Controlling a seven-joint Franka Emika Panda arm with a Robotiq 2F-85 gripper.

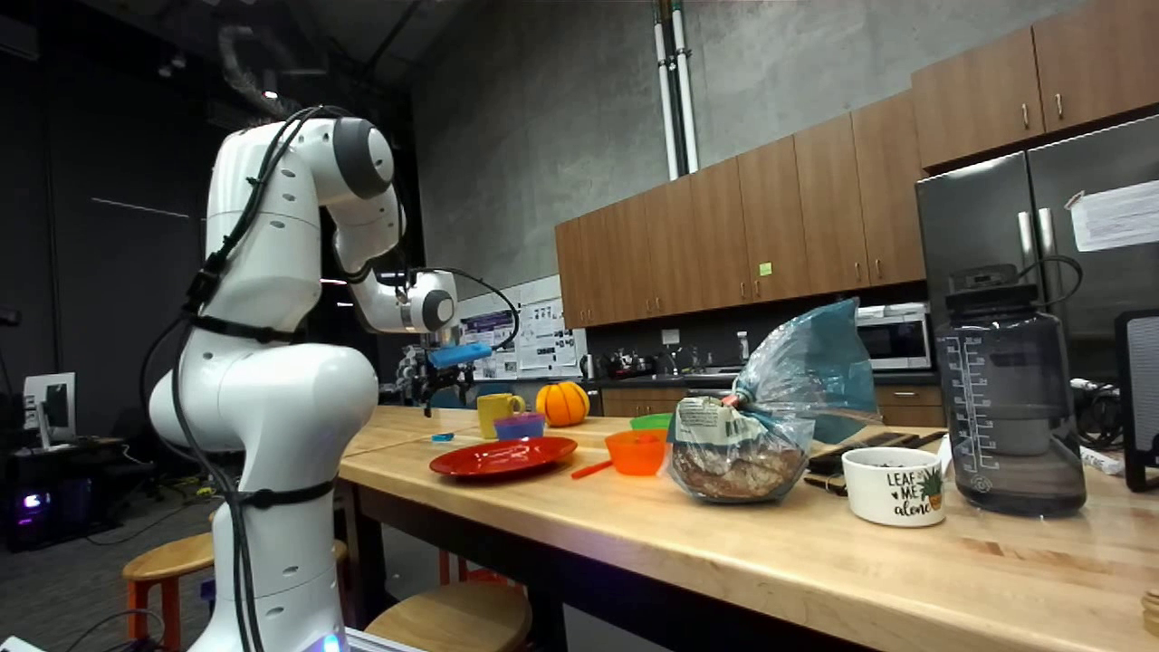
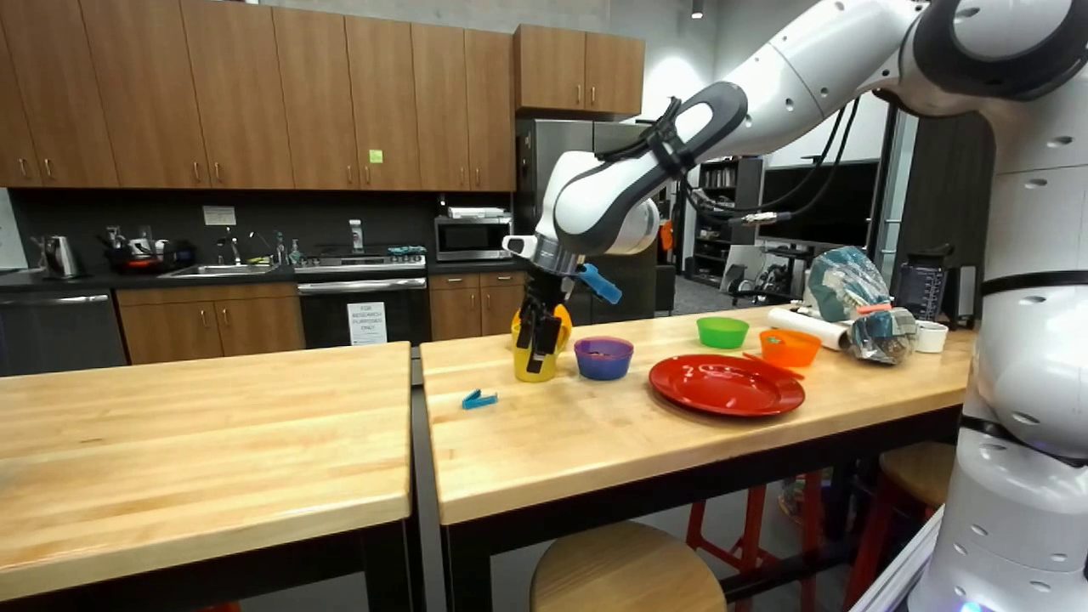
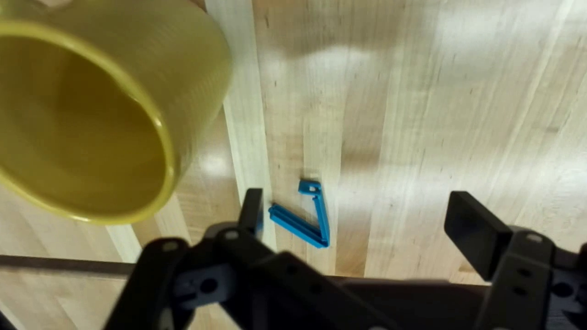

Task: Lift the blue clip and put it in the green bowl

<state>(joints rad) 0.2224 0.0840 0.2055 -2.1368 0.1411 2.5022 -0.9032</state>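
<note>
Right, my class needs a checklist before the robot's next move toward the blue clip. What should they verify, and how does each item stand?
1. End effector open: ok, fingers wide apart.
2. Blue clip between the fingers in the wrist view: ok, though nearer one of them.
3. End effector lowered to the clip: not ok, it hangs above the table.
4. Yellow mug clear of the descent: cannot tell; it stands close by.
5. Green bowl upright: ok.
</note>
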